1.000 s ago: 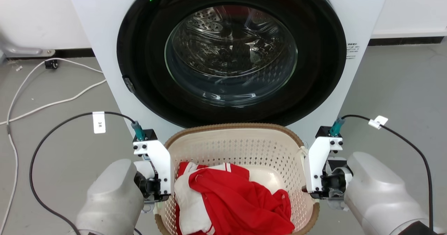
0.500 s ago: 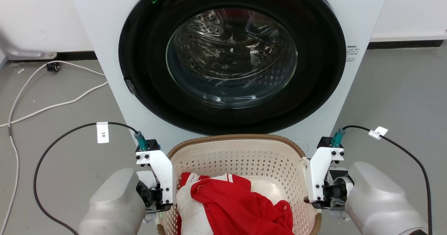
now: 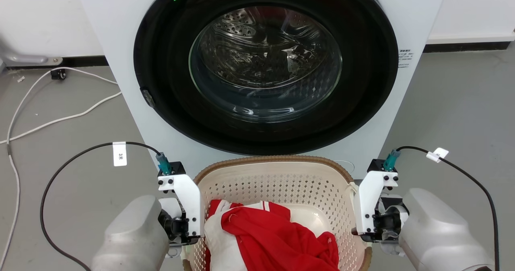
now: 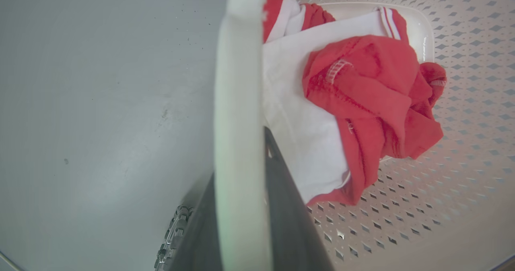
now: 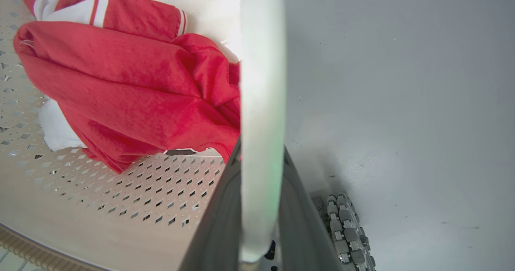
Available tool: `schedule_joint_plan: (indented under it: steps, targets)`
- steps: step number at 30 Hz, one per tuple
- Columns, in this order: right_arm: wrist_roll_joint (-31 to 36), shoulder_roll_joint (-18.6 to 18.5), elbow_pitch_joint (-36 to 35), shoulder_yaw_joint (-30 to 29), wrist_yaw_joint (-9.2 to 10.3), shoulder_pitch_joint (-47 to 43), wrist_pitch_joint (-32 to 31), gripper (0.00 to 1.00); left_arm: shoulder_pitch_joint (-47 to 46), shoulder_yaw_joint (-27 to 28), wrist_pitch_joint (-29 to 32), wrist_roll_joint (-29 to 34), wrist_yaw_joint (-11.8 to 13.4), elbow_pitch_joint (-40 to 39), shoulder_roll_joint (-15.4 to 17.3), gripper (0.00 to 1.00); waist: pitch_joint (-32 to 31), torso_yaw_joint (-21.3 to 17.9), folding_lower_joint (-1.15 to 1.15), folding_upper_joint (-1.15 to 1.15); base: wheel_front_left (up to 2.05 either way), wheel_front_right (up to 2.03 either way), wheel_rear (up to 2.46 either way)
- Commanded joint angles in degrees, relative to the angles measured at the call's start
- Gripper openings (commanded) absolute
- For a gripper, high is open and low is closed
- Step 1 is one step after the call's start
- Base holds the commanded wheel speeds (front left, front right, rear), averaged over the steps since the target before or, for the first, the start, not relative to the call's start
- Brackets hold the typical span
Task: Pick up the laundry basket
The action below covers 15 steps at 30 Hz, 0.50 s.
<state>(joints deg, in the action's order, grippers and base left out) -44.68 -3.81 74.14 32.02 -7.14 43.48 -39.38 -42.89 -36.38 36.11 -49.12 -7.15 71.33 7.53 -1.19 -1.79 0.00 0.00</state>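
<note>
Left end effector (image 4: 239, 162) clamped on a white side handle (image 4: 237, 81) of the laundry basket (image 3: 273, 178), lower centre, before the washing machine (image 3: 414, 17); right end effector (image 5: 261, 154) clamped likewise. Basket and effectors sit lower in frame than a second earlier.

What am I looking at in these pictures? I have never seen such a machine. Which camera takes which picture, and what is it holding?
This is a wheeled robot with two arms. The head view comes from a camera on its head, looking down at a washing machine and, in front of it, a laundry basket with red and white clothes inside. The other two views come from wrist cameras. There the left gripper and the right gripper each clamp a white side handle of the basket between two dark fingers. Whether the basket has left the floor, I cannot tell.
</note>
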Motion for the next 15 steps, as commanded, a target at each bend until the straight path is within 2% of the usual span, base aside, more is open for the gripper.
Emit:
schedule_joint_plan:
  steps: [1, 15]
  targets:
    - [0.1, 0.6, -0.4, -0.4, -0.65, -0.4, -0.1, 0.00, 0.2, -0.1, -0.1, -0.3, -0.6, -0.3, -0.6, 0.00, 0.1, 0.0, 0.00, 0.00, 0.00, 0.00, 0.00]
    - [2.4, 0.9, -0.4, -2.9, -0.64, -0.5, -0.3, 0.00, -0.3, -1.5, 0.2, -1.6, -0.6, 0.0, -0.6, 0.00, 0.4, 0.3, 0.00, 0.00, 0.00, 0.00, 0.00]
